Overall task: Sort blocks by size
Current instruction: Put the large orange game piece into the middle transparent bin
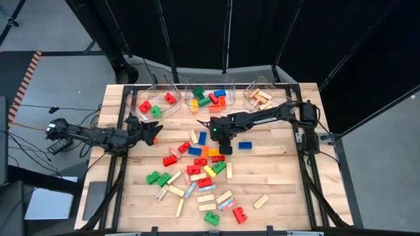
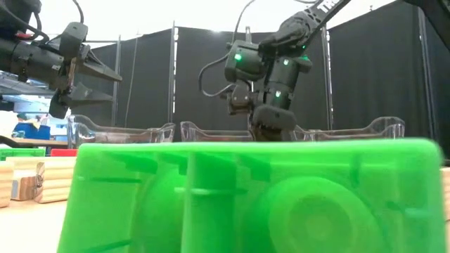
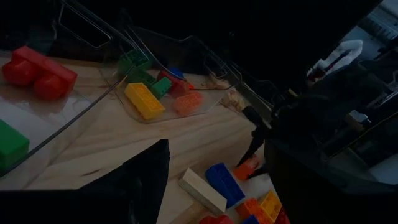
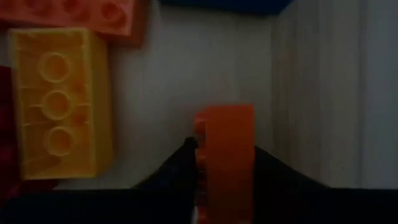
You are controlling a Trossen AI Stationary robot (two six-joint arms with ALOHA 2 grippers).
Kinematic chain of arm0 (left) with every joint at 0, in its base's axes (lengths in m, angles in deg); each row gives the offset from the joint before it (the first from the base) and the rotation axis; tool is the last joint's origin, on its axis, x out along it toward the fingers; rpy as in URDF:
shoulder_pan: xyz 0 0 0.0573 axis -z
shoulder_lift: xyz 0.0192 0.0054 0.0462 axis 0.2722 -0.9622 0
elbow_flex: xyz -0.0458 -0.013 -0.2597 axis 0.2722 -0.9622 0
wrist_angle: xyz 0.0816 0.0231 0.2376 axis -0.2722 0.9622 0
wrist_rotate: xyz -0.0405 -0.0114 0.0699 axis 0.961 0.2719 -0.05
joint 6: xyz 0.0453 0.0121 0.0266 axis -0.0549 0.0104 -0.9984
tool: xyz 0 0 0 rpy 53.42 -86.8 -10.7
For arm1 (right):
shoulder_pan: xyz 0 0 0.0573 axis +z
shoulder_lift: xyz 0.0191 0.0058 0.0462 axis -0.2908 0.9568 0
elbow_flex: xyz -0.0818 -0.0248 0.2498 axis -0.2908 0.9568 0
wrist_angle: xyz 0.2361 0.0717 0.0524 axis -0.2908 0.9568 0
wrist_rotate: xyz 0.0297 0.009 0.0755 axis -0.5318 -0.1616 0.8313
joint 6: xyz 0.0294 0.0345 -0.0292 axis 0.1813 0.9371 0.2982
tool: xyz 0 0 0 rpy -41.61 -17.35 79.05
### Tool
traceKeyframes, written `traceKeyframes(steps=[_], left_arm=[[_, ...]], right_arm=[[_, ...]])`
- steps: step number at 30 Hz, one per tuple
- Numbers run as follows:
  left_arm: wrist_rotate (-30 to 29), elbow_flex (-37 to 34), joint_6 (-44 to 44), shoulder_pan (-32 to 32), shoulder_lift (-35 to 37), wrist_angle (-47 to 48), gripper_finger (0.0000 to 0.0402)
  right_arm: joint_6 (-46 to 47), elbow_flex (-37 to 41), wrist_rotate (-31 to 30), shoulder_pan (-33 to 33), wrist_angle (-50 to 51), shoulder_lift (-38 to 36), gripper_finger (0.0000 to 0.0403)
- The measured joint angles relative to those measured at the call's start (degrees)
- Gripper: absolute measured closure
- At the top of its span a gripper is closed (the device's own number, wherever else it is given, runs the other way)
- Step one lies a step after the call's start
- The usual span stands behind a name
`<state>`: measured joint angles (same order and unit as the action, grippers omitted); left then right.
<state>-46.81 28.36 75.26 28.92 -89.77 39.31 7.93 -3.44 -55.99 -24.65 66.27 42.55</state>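
Loose blocks (image 1: 197,172) in red, green, blue, yellow, orange and tan lie scattered over the middle and near part of the wooden table (image 1: 282,177). My right gripper (image 1: 225,148) points down at the far edge of this pile and is shut on a small orange block (image 4: 225,146). A yellow block (image 4: 59,102) lies on the table beside it. My left gripper (image 1: 155,132) hangs open and holds nothing, above the table's left part, near the left bin. My right gripper pinches the orange block's two opposite sides (image 4: 204,155) between its two fingers (image 4: 177,165), coming from above and pointing steeply down. The block stands on edge between the fingers, its studs to one side. I cannot tell whether it is clear of the table.
Three clear bins stand along the far edge: the left bin (image 1: 146,111) with red and green blocks, the middle bin (image 1: 190,92) with mixed colours, the right bin (image 1: 249,98) with tan bars. A blue block (image 1: 245,145) lies right of my right gripper. A green block (image 2: 253,197) fills the low view.
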Motion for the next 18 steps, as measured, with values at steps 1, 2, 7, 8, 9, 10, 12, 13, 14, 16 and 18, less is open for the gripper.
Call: traceKeyframes(steps=[1, 2, 7, 8, 9, 10, 12, 13, 14, 16, 18], left_arm=[[-0.02, 0.00, 0.00, 0.00, 0.01, 0.00, 0.0133], [-0.02, 0.00, -0.02, 0.00, 0.02, 0.00, 0.0133], [-0.02, 0.00, 0.00, 0.00, 0.02, 0.17, 0.0133], [-0.04, 0.00, -0.02, 0.00, 0.02, 0.17, 0.0133], [-0.02, 0.00, -0.02, 0.01, 0.02, 0.17, 0.0133], [-0.03, 0.00, -0.02, 0.00, 0.01, 0.17, 0.0133], [-0.04, 0.00, 0.00, 0.02, 0.00, 0.20, 0.0133], [-0.04, 0.00, -0.02, 0.00, 0.00, 0.20, 0.0133], [-0.06, 0.00, 0.00, 0.00, 0.00, 0.18, 0.0133], [-0.04, 0.00, 0.00, 0.00, 0.00, 0.17, 0.0133], [-0.04, 0.00, 0.11, 0.01, 0.00, 0.17, 0.0133]], right_arm=[[-0.03, -0.04, -0.01, 0.00, 0.13, -0.12, 0.0305], [-0.04, -0.16, 0.00, 0.00, 0.48, -0.27, 0.0298], [0.60, -4.73, 0.78, -1.17, 3.20, -1.53, 0.0299], [0.23, -6.42, 0.57, -1.70, 3.66, -2.14, 0.0299], [-0.35, -8.32, -0.11, -2.35, 3.67, -2.54, 0.0299], [-1.00, -10.33, -0.94, -3.07, 3.55, -2.86, 0.0299], [-2.47, -14.88, -2.50, -4.95, 3.55, -3.20, 0.0299], [-3.11, -17.13, -3.33, -6.23, 3.02, -3.29, 0.0299], [-3.33, -19.19, -3.92, -7.69, 2.43, -3.33, 0.0299], [-3.43, -21.83, -5.03, -11.12, 1.06, -3.34, 0.0299], [-3.20, -22.48, -5.26, -14.57, -0.84, -3.34, 0.0299]])
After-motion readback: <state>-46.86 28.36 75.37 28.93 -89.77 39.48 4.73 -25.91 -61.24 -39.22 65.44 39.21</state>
